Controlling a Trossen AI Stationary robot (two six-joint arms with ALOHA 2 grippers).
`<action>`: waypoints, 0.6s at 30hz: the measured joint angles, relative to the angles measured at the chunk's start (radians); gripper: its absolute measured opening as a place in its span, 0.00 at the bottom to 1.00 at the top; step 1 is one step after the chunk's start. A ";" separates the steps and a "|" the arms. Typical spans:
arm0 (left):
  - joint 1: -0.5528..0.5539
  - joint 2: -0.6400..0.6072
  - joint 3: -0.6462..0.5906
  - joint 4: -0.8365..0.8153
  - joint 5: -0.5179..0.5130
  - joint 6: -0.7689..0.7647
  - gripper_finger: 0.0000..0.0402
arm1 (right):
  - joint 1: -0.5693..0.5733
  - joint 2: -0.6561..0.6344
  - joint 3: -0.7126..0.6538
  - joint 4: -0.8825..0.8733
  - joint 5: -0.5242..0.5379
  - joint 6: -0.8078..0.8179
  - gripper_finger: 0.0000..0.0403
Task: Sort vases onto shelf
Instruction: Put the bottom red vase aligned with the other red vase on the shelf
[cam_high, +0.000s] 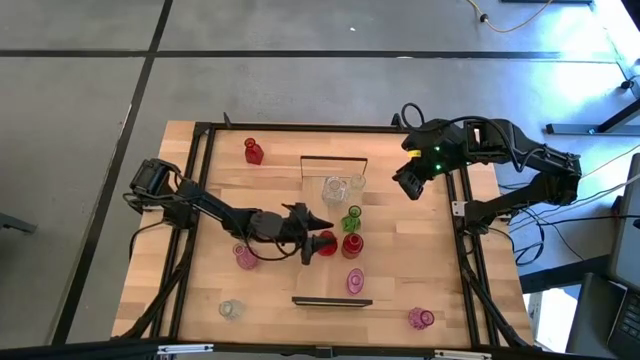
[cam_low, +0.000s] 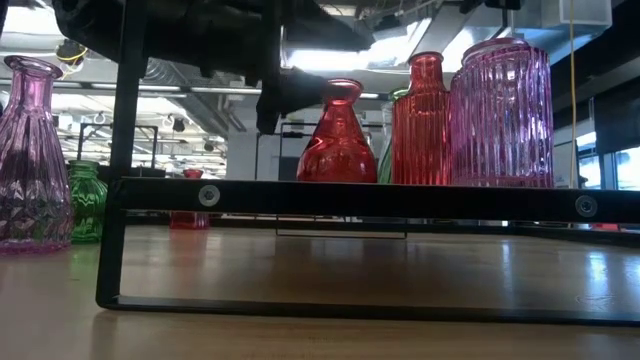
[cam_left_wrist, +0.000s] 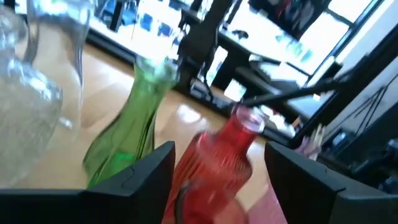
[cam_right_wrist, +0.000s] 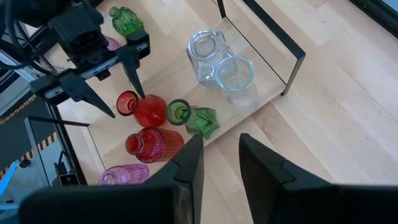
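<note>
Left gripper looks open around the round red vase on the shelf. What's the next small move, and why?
Probably draw the left gripper straight back from the round red glass vase. Its fingers stand open on either side of the vase, which sits upright on the light-wood shelf beside the green fluted glass vase, so it looks placed; a sideways swing could knock it.

Eleven glass vases were counted. There were three red vases (cam_high: 253, 151) (cam_high: 325, 243) (cam_high: 352, 245), three pink vases (cam_high: 355, 281) (cam_high: 245, 257) (cam_high: 420, 318), three clear vases (cam_high: 333, 188) (cam_high: 355, 183) (cam_high: 231, 309) and two green vases (cam_high: 351, 218) (cam_right_wrist: 126, 20). Six stood on the one shelf (cam_high: 322, 275): two clear, two red, one green, one pink. Five stood on the bench (cam_high: 420, 250): two pink, one red, one clear, one green.
</note>
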 joint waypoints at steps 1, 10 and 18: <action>0.000 0.000 0.000 0.017 -0.009 0.000 0.60 | 0.000 0.000 0.000 0.000 0.000 0.000 0.21; 0.000 -0.102 0.000 -0.144 -0.151 0.018 0.59 | 0.000 0.000 0.000 0.003 0.000 -0.003 0.21; 0.000 -0.216 0.000 -0.674 -0.132 -0.213 0.48 | 0.000 0.000 0.000 0.011 0.000 -0.010 0.21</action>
